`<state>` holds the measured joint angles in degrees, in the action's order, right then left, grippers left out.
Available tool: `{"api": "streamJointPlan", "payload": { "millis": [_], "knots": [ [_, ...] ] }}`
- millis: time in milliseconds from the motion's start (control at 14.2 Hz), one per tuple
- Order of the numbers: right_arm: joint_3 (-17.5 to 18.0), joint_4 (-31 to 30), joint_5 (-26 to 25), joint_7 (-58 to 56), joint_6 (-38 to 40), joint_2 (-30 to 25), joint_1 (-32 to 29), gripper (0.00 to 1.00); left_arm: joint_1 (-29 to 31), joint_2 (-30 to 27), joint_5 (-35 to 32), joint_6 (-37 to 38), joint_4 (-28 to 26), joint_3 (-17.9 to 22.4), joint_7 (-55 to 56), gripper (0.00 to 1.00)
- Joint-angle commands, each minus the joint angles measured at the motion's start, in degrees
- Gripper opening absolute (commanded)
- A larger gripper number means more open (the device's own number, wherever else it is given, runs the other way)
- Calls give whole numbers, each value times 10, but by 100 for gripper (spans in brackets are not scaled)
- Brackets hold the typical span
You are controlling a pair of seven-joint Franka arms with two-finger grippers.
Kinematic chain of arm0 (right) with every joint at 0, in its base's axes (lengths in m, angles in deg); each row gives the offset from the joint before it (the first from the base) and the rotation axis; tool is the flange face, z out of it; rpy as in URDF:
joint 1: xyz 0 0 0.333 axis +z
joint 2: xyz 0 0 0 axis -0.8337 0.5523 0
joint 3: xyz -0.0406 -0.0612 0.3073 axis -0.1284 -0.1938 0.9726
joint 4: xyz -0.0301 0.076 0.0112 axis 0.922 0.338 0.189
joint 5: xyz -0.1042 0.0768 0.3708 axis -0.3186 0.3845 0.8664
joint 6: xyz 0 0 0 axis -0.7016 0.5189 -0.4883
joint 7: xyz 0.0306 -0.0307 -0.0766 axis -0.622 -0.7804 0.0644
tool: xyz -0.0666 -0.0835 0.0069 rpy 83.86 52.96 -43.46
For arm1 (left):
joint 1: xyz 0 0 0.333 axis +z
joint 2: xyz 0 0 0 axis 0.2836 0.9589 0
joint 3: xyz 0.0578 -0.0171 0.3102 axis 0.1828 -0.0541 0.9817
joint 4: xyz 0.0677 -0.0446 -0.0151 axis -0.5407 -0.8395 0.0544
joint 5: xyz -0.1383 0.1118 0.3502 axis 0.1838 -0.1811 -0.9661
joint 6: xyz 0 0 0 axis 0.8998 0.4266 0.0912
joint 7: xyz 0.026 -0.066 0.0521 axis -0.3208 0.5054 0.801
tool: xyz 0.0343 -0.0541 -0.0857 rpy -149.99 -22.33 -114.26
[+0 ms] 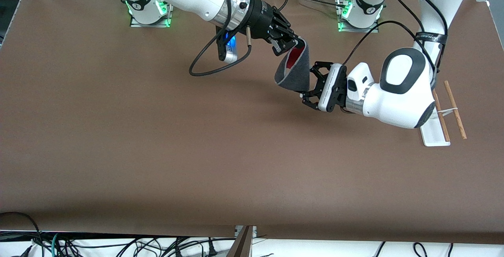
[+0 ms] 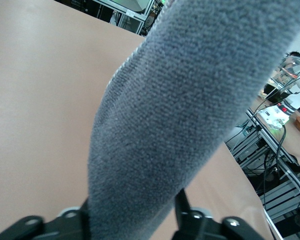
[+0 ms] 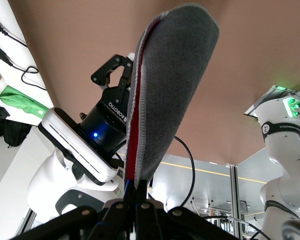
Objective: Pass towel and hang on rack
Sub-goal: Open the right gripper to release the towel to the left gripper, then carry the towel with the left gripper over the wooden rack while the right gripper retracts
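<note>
The towel [image 1: 295, 74] hangs in the air over the middle of the table, folded double, dark grey outside and red inside. My right gripper [image 1: 292, 45] is shut on its upper edge; in the right wrist view the towel [image 3: 175, 85] rises from the closed right gripper [image 3: 140, 192]. My left gripper [image 1: 310, 86] is open around the towel's lower hanging part, one finger on each side. The grey cloth [image 2: 180, 100] fills the left wrist view between the fingers of the left gripper [image 2: 132, 215]. The rack [image 1: 453, 109] stands at the left arm's end of the table, partly hidden by the left arm.
A black cable [image 1: 212, 66] loops down from the right wrist over the table. The two arm bases [image 1: 149, 11] [image 1: 360, 13] stand along the table's edge farthest from the front camera. The left gripper also shows in the right wrist view [image 3: 115, 75].
</note>
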<state>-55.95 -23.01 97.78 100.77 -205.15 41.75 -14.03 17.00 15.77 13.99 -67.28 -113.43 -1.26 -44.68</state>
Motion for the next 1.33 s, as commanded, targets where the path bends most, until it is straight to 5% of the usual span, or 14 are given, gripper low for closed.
{"api": "streamJointPlan", "payload": {
  "millis": [0,632,702,773,843,983,1054,1264],
  "knots": [
    [0,18,10,12,-2,8,2,0,5,-3,-4,8,-6,0,-16,0],
    [0,18,10,12,-3,8,2,0,23,-7,-4,35,-1,3,-14,0],
    [0,18,10,11,-4,8,2,19,31,-7,-4,44,0,3,-15,0],
    [0,18,10,11,-7,8,2,23,37,-8,-4,52,2,3,-15,0],
    [0,17,10,11,-11,8,2,40,46,-9,-4,60,5,3,-14,0],
    [0,17,11,12,-11,8,1,91,58,-8,-4,87,13,4,-13,0],
    [-1,17,10,11,-11,8,1,100,66,-8,-5,90,13,5,-13,0],
    [-5,17,11,9,-3,6,-9,100,84,-8,-5,104,14,9,-10,0]
  ]
}}
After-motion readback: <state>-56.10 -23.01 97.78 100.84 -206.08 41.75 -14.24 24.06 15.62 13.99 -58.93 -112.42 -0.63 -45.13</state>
